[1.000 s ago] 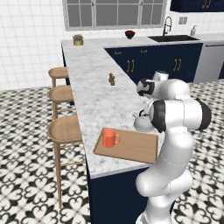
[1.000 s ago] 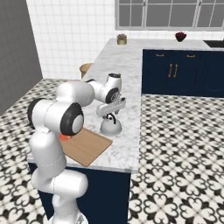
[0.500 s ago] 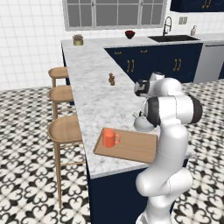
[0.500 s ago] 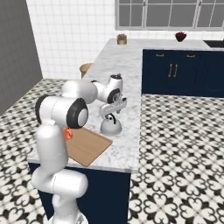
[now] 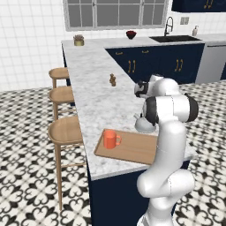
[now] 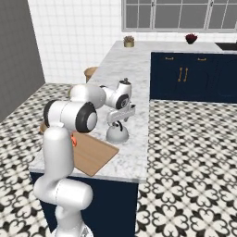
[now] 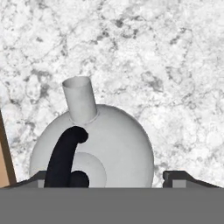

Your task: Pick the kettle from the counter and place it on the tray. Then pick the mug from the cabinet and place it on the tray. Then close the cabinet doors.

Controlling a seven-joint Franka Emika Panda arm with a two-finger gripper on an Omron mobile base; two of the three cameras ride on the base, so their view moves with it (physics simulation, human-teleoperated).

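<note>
- Three wooden stools (image 5: 66, 128) line the left flank of the marbled bench (image 5: 92, 95), which runs away toward the window wall.
- An orange-red mug (image 5: 110, 139) stands upright on the left end of the tray (image 5: 132, 148), its handle pointing to about 3 o'clock in the left base view.
- The wooden tray lies flat near the front edge of the bench; in the right base view its corner (image 6: 99, 157) reaches toward 4 o'clock, close to the bench's edge.
- A small brown shaker (image 5: 112, 80) stands alone farther up the bench, at roughly 12 o'clock from the mug and well apart from it.
- The grey kettle (image 5: 144, 125) sits on the marble just beyond the tray's far edge, at about 2 o'clock from the mug; whether it touches the board cannot be told.
- The hand (image 6: 121, 113) hangs directly over the kettle (image 6: 117, 134), its fingers spread wide.
- In the hand view the kettle (image 7: 113, 144) shows from above, spout at 12 o'clock, black handle arching over the lid, with the two fingertips (image 7: 177, 178) on either side of the body and not closed on it.
- A sliver of the tray (image 7: 4, 162) shows at 9 o'clock in the hand view.
</note>
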